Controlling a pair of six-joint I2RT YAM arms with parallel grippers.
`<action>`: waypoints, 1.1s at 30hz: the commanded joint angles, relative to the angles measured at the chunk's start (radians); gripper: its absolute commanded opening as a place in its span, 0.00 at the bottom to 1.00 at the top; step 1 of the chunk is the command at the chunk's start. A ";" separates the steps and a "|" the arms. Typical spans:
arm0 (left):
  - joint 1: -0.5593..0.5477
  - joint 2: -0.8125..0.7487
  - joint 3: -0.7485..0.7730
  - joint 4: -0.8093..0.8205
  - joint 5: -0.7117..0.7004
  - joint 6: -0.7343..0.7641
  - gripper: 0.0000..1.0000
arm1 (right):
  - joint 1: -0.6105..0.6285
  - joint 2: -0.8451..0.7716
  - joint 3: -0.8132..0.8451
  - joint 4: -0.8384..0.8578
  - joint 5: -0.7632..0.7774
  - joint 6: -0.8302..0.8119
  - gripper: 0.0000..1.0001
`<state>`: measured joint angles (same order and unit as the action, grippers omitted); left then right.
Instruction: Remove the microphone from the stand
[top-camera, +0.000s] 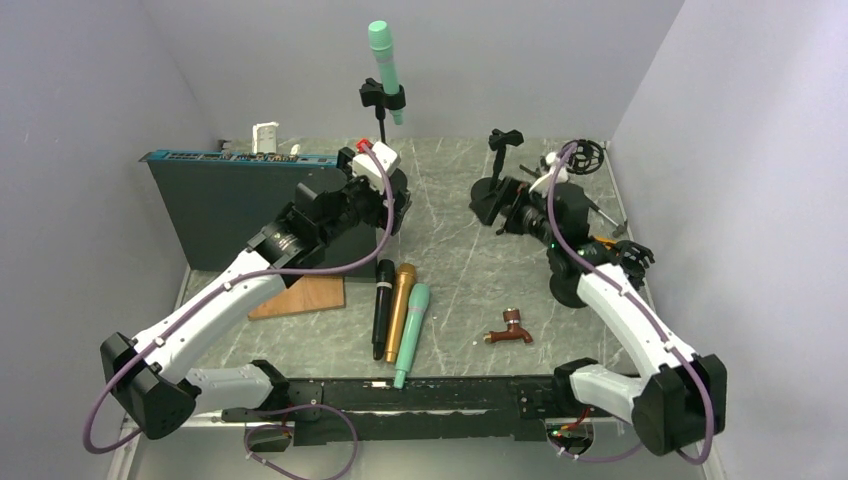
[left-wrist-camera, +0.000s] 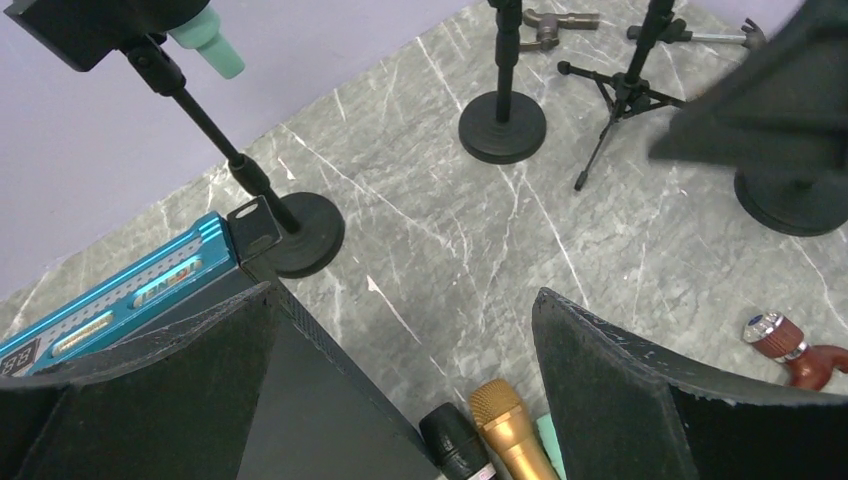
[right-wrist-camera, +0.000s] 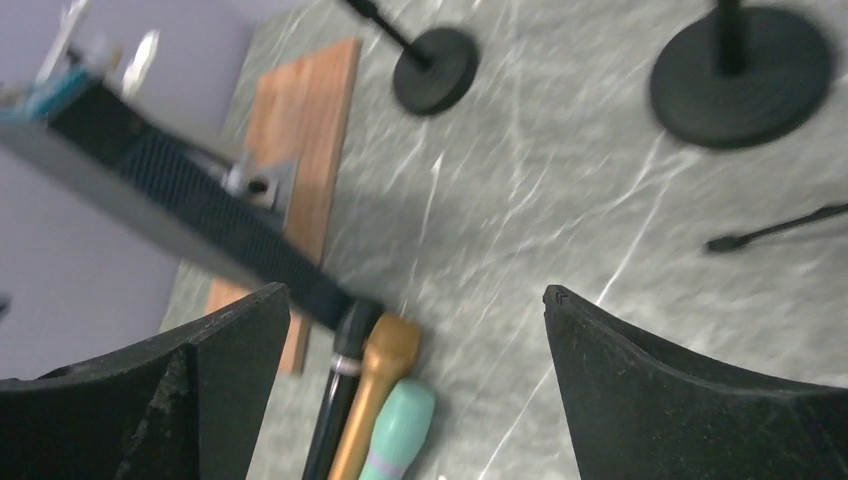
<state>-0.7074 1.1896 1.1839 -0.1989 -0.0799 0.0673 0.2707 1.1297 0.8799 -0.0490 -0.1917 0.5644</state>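
Pale lilac walls (top-camera: 500, 60) close in three sides of a grey stone-look bench (top-camera: 450, 230) with thin white veins and a matt, smooth face. A dark slab-shaped box with a teal metal top edge (top-camera: 215, 205) stands on its long side roughly parallel to the far edge, towards the far left corner.

The white-and-black left arm (top-camera: 230, 300) reaches in front of this box. The left jaws stand wide apart and grip nothing, hanging over bare bench close to the stand's base. The right arm (top-camera: 625, 310) reaches towards the middle of the bench. The right jaws are also spread wide and empty, though that wrist view is blurred.

A flat reddish wooden board (top-camera: 305, 297) lies near the left edge, partly under the box.

The mint-green microphone (top-camera: 384, 60) sits head up, slightly tilted, clipped in a thin black stand with a round base (left-wrist-camera: 305, 232) at the middle of the far edge, clear of both arms.

Three loose microphones lie side by side near the middle of the near edge: a black one (top-camera: 383, 305), a gold one (top-camera: 401, 300) and a mint one (top-camera: 411, 332). A small red-brown tap (top-camera: 510, 330) lies to their right.
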 joint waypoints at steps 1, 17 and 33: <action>0.049 0.004 0.035 0.081 0.004 -0.030 0.99 | 0.043 -0.125 -0.139 0.133 -0.172 0.063 0.99; 0.436 0.336 0.391 0.411 0.386 -0.346 0.99 | 0.055 -0.514 -0.219 -0.052 -0.169 -0.012 1.00; 0.503 0.826 0.816 0.575 0.650 -0.462 0.99 | 0.054 -0.622 -0.233 -0.159 -0.102 -0.038 1.00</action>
<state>-0.2001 1.9804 1.9026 0.2672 0.4751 -0.3653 0.3225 0.5148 0.6239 -0.1883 -0.3145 0.5400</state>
